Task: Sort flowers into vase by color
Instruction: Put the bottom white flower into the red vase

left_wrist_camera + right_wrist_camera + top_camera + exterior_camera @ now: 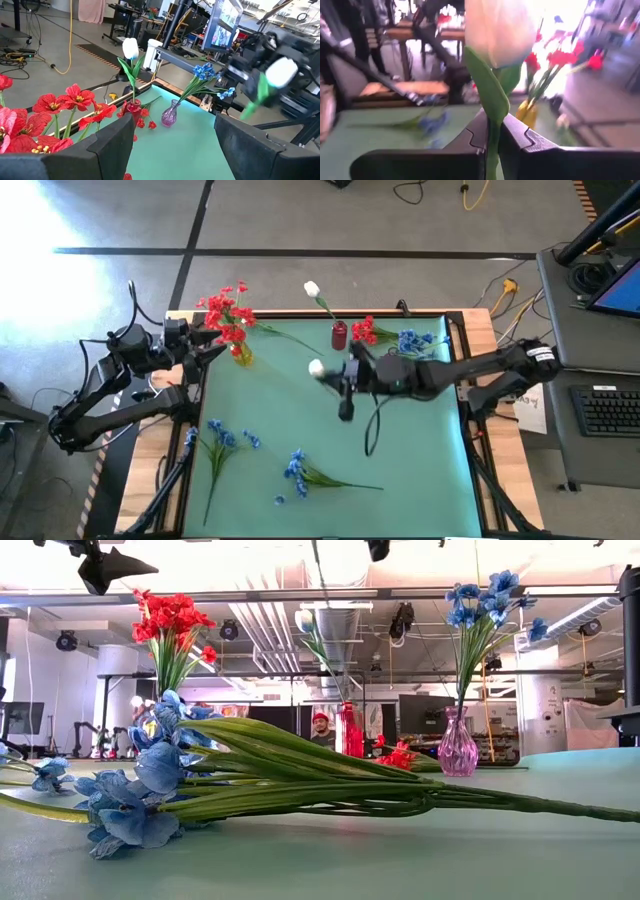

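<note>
My right gripper point(335, 380) is over the middle of the green mat, shut on a white tulip whose bud point(316, 367) points toward the table's left. My left gripper point(210, 345) hovers open beside the yellow vase point(241, 356) of red flowers point(228, 315) at the far left. Another white tulip point(312, 290) stands in the red vase point(340, 335). Blue flowers point(415, 340) stand in the purple vase point(458, 745). A red flower point(365, 332) lies beside the red vase. Two blue sprays point(222, 438) point(300, 470) lie flat on the near mat. My right gripper pinches the white tulip's green stem point(493, 135) between its two fingers, just below the bud point(500, 30). The bud and a leaf point(487, 85) stick out beyond the fingertips. The flower is lifted clear of the mat; in the left wrist view its stem point(252, 100) hangs down.
The three vases stand along the mat's far edge point(300, 315). The blue sprays point(150, 790) lie across the near mat, and bare mat point(420, 450) shows at the near right. Desks with a keyboard point(610, 410) stand right of the table. A person point(320, 730) shows far behind.
</note>
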Motion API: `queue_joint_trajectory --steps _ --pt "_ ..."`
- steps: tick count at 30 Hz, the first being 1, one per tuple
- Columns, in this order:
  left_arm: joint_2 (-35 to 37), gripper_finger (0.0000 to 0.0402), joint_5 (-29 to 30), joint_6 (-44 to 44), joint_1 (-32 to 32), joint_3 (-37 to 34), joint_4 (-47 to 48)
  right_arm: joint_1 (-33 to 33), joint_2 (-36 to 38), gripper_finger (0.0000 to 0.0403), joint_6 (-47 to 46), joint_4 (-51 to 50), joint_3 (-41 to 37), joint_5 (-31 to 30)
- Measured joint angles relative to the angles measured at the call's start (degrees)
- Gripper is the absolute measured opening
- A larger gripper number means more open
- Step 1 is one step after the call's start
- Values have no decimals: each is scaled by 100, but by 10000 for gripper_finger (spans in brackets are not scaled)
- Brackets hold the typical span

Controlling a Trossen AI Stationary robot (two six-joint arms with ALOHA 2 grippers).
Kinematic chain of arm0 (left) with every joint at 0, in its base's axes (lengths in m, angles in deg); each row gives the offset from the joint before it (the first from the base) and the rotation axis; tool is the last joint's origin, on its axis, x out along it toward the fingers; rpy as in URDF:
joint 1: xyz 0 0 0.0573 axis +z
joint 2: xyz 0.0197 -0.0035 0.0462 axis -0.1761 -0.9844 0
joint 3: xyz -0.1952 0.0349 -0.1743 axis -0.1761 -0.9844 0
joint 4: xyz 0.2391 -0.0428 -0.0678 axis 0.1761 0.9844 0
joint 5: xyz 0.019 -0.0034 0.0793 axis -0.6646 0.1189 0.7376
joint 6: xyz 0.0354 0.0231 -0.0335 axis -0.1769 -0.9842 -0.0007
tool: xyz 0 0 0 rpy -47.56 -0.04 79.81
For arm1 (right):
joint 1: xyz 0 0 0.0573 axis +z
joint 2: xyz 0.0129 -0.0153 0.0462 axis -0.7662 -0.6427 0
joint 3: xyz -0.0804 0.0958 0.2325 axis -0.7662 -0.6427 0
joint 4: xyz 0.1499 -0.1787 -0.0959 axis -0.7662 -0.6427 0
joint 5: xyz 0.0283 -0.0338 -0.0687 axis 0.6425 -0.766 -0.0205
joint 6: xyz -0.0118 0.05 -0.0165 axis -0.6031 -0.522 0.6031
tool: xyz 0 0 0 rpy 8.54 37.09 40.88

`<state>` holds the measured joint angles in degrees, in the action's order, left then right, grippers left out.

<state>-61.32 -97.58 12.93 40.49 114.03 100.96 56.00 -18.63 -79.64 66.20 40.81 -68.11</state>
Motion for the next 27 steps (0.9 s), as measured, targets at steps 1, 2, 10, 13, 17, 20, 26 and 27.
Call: queue_joint_trajectory --steps 1,2,10,13,17,20,26,27 --pt "0 264 0 1 0 0 0 -153 0 18 153 256 -30 166" --pt "0 264 0 1 0 0 0 -302 0 18 261 539 -72 312" --pt "0 264 5 3 0 0 -35 -1195 25 18 646 2439 -585 -610" --pt "0 264 14 4 2 0 -63 -1324 137 18 1127 2535 -582 -1507" --pt "0 264 20 5 2 0 -69 -1587 212 18 1374 2523 -510 -2031" --pt "0 264 20 7 2 0 -71 -1862 219 18 1082 2519 -466 -1836" --pt "1 264 20 5 2 0 -76 -2356 221 18 339 2432 -482 -1156" --pt "0 264 20 7 1 0 -79 -2384 221 18 292 2427 -482 -1136"
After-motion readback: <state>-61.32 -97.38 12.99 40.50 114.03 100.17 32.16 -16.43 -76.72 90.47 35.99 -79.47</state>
